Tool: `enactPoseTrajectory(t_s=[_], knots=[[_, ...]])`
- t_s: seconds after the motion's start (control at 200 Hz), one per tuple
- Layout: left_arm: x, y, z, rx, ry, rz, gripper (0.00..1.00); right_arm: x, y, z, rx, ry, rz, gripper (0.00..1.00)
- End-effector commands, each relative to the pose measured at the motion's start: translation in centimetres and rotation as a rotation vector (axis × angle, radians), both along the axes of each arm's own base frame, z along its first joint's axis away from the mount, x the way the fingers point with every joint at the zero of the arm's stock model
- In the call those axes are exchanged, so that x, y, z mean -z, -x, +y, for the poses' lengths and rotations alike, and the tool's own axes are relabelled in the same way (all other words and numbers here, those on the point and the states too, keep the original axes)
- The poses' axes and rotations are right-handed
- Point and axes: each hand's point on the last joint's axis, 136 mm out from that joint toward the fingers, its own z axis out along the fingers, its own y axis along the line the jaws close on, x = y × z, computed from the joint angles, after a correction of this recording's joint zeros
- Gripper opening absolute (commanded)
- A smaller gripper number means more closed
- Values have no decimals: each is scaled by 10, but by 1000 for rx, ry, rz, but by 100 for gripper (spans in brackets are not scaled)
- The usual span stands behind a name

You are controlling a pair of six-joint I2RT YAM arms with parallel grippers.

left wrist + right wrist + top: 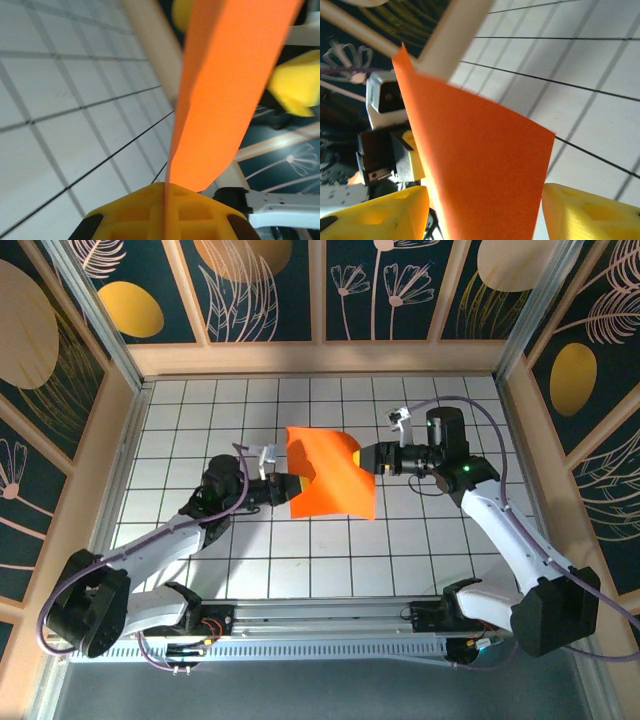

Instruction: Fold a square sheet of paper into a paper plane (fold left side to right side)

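The square sheet of paper (330, 475), bright orange, is held off the tiled floor and curves into a bent, sagging shape between the two arms. My left gripper (285, 483) is shut on its left edge; in the left wrist view the yellow fingers (130, 215) press together with the paper (225, 90) pinched in the seam and rising away from them. My right gripper (368, 458) is at the sheet's right edge. In the right wrist view its fingers (375, 215) stand apart, and the paper (480, 165) hangs loose between them.
The white tiled floor (200, 420) is ringed by a low wooden rim (320, 358) and patterned dark walls. In the right wrist view the left gripper's camera block (385, 97) sits close behind the sheet. The two arms face each other across the paper.
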Motion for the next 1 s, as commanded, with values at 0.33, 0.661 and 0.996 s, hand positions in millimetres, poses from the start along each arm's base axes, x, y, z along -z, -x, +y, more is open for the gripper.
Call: enactPoseTrajectory(t_s=[0.33,0.661,0.996], knots=[[152,4,30,-107,-408,402,0,118,-18,-24,231,135,260,34],[157,3,36,-117,-462,403,0,176,-12,15,176,211,362,0],[155,2,32,-92,-457,399,2,221,-8,33,146,313,439,0]])
